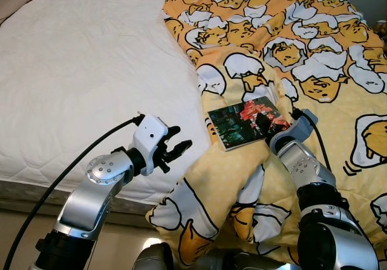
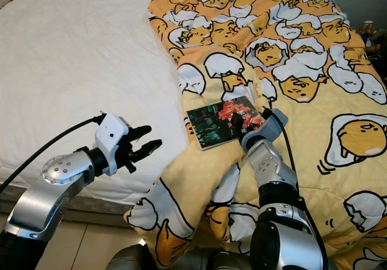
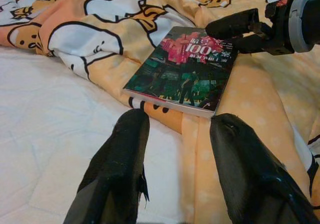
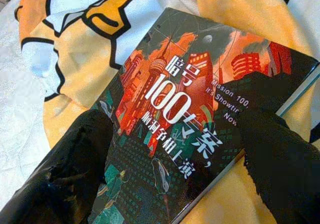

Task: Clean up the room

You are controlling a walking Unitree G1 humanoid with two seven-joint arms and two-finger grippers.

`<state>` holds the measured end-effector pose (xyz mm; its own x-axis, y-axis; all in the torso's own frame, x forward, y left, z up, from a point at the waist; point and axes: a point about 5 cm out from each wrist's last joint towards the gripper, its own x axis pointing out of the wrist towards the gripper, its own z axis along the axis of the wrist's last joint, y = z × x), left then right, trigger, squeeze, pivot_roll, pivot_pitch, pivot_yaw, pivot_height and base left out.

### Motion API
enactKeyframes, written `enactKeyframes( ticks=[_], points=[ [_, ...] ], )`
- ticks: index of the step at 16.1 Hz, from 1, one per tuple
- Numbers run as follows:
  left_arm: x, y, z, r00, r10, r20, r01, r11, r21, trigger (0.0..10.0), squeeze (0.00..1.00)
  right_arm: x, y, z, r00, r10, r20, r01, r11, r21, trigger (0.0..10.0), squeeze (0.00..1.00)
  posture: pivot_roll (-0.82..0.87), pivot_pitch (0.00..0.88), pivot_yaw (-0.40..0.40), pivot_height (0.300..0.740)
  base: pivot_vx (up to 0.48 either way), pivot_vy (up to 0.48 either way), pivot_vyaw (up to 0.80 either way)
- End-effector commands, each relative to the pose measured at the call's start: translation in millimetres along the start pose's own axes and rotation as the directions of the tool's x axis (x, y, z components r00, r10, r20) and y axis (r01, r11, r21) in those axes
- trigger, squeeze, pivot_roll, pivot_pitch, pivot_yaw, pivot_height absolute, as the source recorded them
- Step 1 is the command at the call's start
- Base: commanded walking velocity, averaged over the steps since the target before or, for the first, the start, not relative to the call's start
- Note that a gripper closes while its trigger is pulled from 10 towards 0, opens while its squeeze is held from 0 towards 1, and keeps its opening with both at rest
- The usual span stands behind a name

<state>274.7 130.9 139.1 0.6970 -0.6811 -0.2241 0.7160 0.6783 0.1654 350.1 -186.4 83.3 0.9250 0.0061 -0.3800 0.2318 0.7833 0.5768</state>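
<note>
a bed (image 1: 72, 70) with a white quilted mattress cover, a pale floor (image 1: 18, 234) below its edge.

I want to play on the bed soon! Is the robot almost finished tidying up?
Not yet. Nothing looks put away. The right gripper is reaching over the book, fingers open, not holding it. The left gripper waits open nearby. The yellow blanket is rumpled on the bed.

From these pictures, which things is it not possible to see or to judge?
- Book: its underside, hidden against the blanket.
- Right gripper: whether its fingers touch the cover; in the eye views its own wrist hides them.
- Bed: cut off by the frame edges.
</note>
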Motion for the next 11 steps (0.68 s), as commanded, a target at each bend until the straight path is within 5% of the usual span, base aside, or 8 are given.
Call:
enactKeyframes(
  ticks=[1,11],
  points=[
    [-0.7,-1.2,-5,1.0,-0.006,-0.018,0.006,1.0,0.002,10.0,0.0,-2.6,-5.6,-8,0.999,-0.018,-0.027,0.019,0.999,0.029,10.0,0.0,0.15,0.146,0.031,0.74,0.0,0.0,0.0],
    [-0.1,-6.6,6,1.0,-0.009,-0.002,0.009,1.0,0.009,10.0,0.0,-9.0,-9.9,-9,0.999,-0.031,-0.025,0.032,0.998,0.055,10.0,0.0,0.15,0.144,0.03,0.74,0.0,0.0,0.0]
  ],
)
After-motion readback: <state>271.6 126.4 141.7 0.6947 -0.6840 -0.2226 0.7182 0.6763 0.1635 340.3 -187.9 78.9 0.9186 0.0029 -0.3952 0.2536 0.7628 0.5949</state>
